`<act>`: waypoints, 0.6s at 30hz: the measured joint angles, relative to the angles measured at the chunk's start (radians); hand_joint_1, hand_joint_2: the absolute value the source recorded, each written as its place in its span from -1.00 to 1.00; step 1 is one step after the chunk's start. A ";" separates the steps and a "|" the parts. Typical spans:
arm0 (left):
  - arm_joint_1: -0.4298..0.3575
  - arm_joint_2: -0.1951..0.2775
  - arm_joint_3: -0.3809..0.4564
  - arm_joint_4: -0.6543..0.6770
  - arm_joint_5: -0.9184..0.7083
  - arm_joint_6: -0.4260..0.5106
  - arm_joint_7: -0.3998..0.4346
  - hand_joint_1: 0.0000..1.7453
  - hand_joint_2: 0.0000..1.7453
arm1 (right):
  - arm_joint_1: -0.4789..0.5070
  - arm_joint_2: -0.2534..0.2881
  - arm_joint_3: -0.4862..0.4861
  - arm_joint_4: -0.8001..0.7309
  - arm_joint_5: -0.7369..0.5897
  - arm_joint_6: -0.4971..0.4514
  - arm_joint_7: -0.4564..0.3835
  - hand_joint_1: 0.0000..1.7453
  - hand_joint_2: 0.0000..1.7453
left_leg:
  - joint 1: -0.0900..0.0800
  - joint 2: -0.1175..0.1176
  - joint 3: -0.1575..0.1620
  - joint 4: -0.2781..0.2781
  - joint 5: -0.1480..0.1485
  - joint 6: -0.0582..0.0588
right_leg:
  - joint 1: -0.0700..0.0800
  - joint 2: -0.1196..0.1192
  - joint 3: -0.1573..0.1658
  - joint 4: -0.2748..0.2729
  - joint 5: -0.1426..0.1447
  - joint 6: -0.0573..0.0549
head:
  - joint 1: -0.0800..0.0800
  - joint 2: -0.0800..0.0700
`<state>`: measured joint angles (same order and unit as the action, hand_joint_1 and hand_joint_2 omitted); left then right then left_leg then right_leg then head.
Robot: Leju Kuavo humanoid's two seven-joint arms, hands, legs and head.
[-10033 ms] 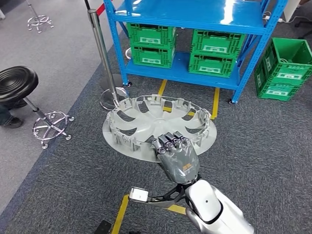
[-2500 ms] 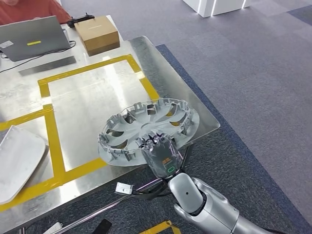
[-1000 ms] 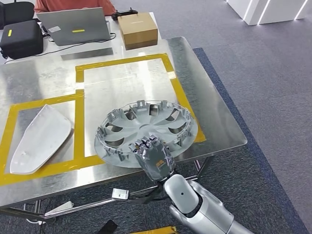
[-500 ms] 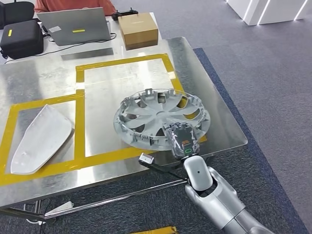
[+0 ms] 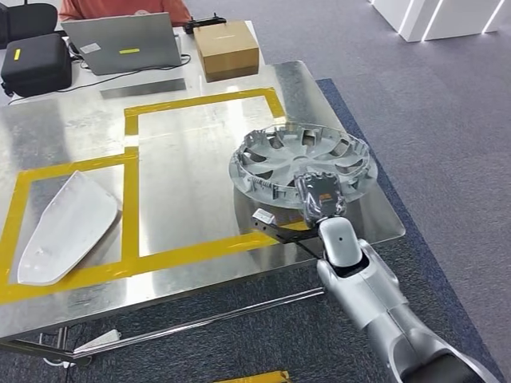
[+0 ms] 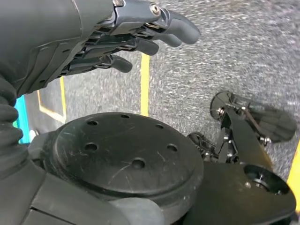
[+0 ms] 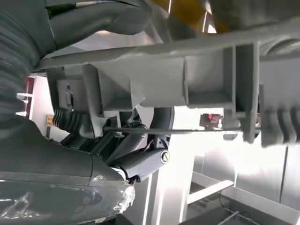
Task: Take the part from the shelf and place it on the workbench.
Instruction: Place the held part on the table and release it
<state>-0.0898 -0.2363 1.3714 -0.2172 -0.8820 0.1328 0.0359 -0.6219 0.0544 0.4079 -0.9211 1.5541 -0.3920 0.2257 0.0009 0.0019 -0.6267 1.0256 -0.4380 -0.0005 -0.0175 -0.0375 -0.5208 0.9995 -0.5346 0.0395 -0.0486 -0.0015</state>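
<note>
Overhead, the right hand [image 5: 318,197] grips a grey hubcap [image 5: 301,163] by its near rim, seemingly just above the steel counter [image 5: 192,171]; the left hand [image 6: 116,35] hangs with fingers spread, holding nothing.

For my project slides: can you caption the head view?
Right hand holds a grey hubcap over the steel workbench near its yellow-taped square.
</note>
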 joint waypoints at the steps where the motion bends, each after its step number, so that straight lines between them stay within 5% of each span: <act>1: 0.000 0.001 -0.002 -0.001 -0.008 -0.008 0.003 -1.00 1.00 | -0.023 0.012 -0.001 0.028 0.001 -0.001 -0.002 1.00 1.00 | 0.000 0.000 0.000 0.000 0.000 0.000 | 0.000 0.000 0.000 0.000 0.000 0.000 | 0.000 0.000; 18: 0.004 -0.002 -0.068 -0.001 -0.098 -0.085 0.047 -1.00 1.00 | -0.136 0.155 0.002 0.252 -0.008 -0.053 -0.070 1.00 1.00 | 0.000 0.000 0.000 0.000 0.000 0.000 | 0.000 0.000 0.000 0.000 0.000 0.000 | 0.000 0.000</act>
<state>-0.0857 -0.2378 1.3034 -0.2182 -0.9801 0.0482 0.0827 -0.7575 0.2096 0.4104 -0.6687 1.5460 -0.4445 0.1554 0.0011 0.0020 -0.6268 1.0256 -0.4378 0.0000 -0.0176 -0.0376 -0.5210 0.9995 -0.5347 0.0395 -0.0486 -0.0015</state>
